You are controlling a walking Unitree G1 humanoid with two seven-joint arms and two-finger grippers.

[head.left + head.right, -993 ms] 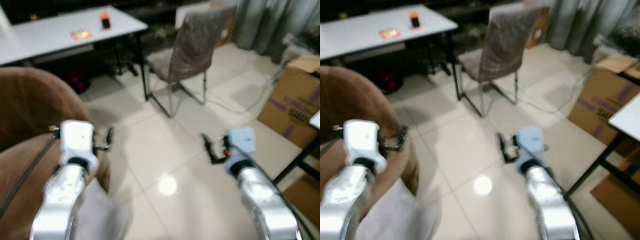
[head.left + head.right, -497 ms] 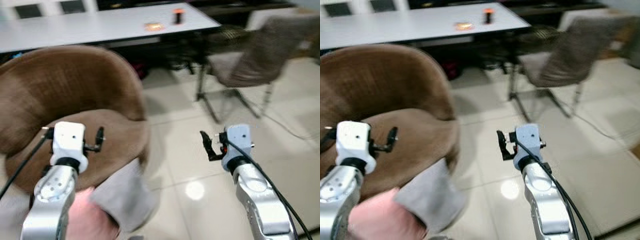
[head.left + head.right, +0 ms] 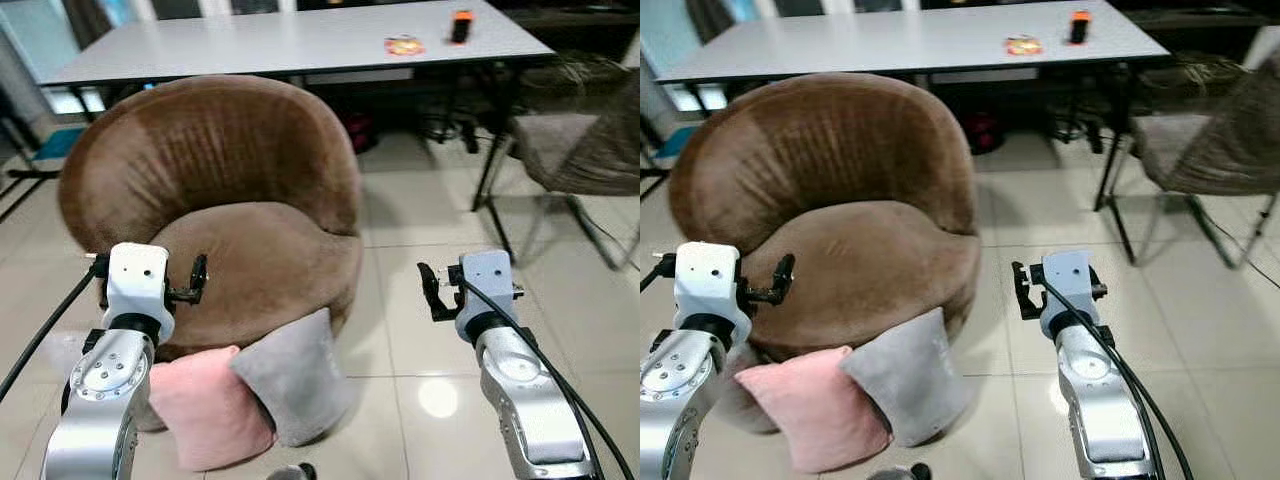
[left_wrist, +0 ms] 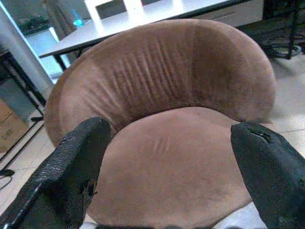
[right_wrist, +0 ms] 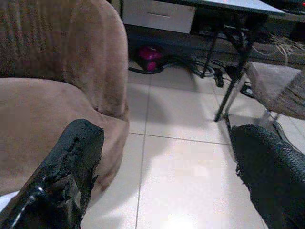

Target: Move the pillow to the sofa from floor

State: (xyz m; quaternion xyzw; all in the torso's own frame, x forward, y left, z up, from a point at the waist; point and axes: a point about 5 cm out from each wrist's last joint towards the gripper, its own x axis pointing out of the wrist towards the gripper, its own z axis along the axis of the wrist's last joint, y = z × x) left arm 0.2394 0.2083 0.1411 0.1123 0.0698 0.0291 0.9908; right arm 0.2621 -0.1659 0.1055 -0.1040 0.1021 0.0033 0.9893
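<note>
Indoors, a round brown sofa (image 3: 230, 220) sits on a pale tiled floor (image 3: 420, 240), with two pillows leaning against its near base: a pink pillow (image 3: 208, 408) on the left and a grey pillow (image 3: 295, 375) just beside it on the right, the two touching, both resting on the floor. The left gripper (image 3: 195, 280) is raised in front of the sofa's left near edge, above the pink pillow; in the left wrist view its two black fingers (image 4: 71, 171) stand wide apart with the sofa seat between them, holding nothing. The right gripper (image 3: 430, 290) hovers over bare tiles to the right of the sofa, well apart from both pillows; the right wrist view shows its fingers (image 5: 66, 176) likewise spread wide and empty, the sofa's side and open floor between them. Beyond the sofa runs a long white table (image 3: 300, 40) bearing a small orange-topped object (image 3: 461, 25) and a flat red-and-yellow item (image 3: 404, 45). A grey chair (image 3: 575, 150) with metal legs stands at far right.
</note>
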